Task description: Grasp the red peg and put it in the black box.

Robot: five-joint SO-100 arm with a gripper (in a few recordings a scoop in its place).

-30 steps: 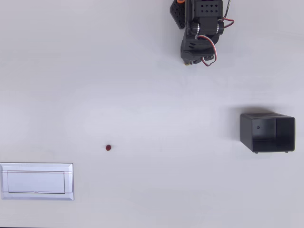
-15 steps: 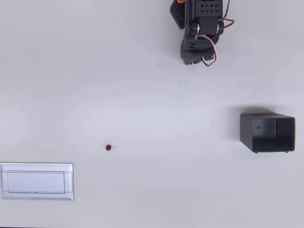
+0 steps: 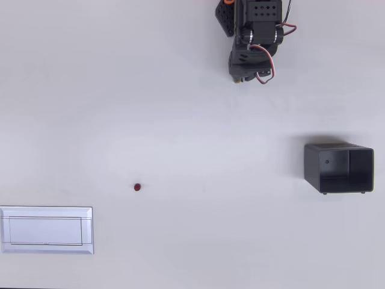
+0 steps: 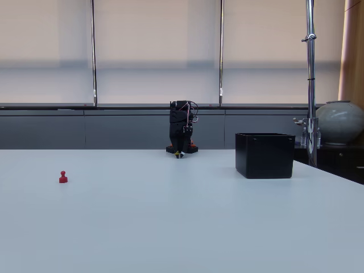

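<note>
Nothing has moved in the last second — your arm stays folded at the far edge of the surface [image 3: 180, 120], its gripper [image 3: 240, 77] tucked down by the base, and whether it is apart or together cannot be told. The red peg [image 3: 138, 187] stands alone, well apart from the black box [image 3: 338, 167], beyond the white tray [image 3: 46, 229]. The task has not begun — your reach comes first.

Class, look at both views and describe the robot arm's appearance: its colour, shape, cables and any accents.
The arm is built of black blocky segments, with a perforated black plate near its base. Red and white cables loop along its side, and an orange accent marks the top edge. In the fixed view it is a compact dark column with thin wires at its top.
</note>
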